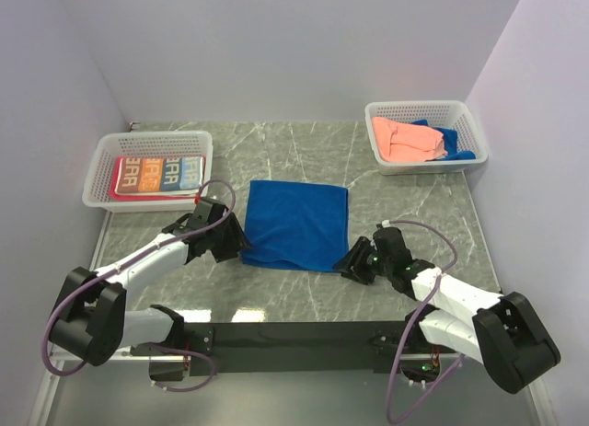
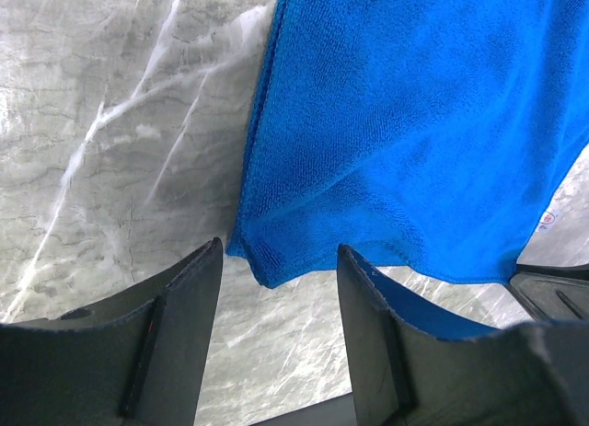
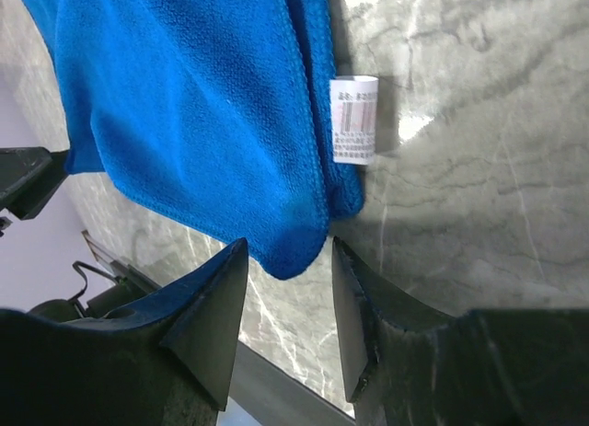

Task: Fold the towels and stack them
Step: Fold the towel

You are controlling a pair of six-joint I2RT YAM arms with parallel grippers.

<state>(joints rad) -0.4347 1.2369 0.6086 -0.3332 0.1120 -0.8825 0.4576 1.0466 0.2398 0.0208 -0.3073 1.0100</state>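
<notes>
At the centre of the top view, a marbled grey-green table [image 1: 405,214] with pale veins, enclosed on three sides by plain pale lavender walls [image 1: 294,49]; a black strip [image 1: 285,334] ran along the lower edge, between the arm bases.

- Deep blue towel [image 1: 296,225]: lay flat on the table at mid-frame, roughly square, doubled over, of short looped terry pile with stitched hems. A white printed care label [image 3: 354,120] projected from its edge onto the marble.
- Left gripper [image 1: 230,247]: at the towel's lower left corner. In the left wrist view its dark matte fingers [image 2: 184,334] stood apart, with the towel corner lying in the gap between them, unpinched.
- Right gripper [image 1: 354,260]: at the towel's lower right corner. In the right wrist view its fingers [image 3: 207,316] stood apart, the rounded towel corner between the tips, a narrow gap on either side.
- Left basket [image 1: 152,137]: white plastic mesh, rectangular, upper left. It held the printed towel [image 1: 158,175], folded flat, with orange and blue panels and block letters.
- Right basket [image 1: 423,107]: the same make, upper right. It held a crumpled salmon towel [image 1: 405,139], with a second blue towel [image 1: 457,141] bunched just beside it towards the right.
</notes>
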